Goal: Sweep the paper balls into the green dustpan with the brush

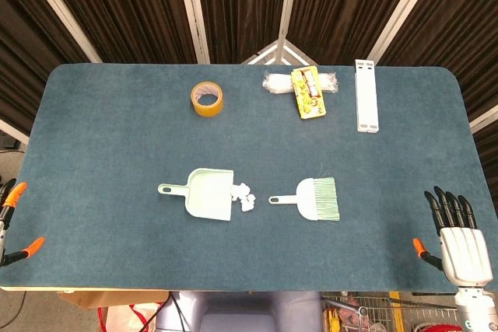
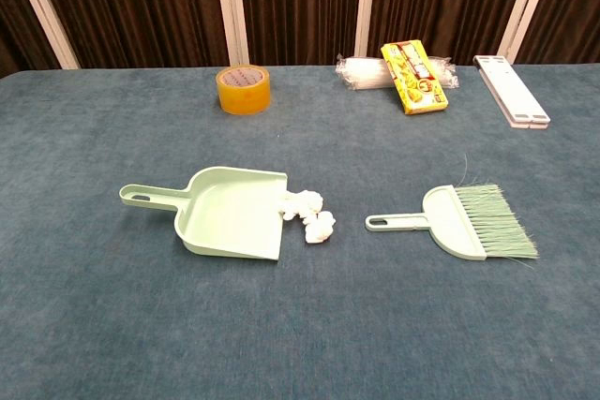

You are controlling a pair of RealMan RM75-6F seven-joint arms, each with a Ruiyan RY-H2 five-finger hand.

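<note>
Right hand idle at the worktop's edge

The right hand [image 1: 459, 240] hovered off the worktop's [image 1: 93, 153] near right corner, fingers straight, apart and empty, pointing away from the robot; the left hand was at the left edge.

Up at eleven o'clock on the blue felt-covered table [image 1: 101, 153] sits the roll of yellowish-brown packing tape [image 1: 207, 99], lying flat with its hole facing up. Swing to one o'clock and there's the yellow snack packet with red print [image 1: 307, 92], resting across a clear plastic-wrapped bundle [image 1: 277, 82], the two touching. Out at two o'clock lies the long white plastic strip [image 1: 366, 96], well apart from the packet, and the left hand's orange-tipped fingers hover over the table's edge at eight o'clock.
</note>
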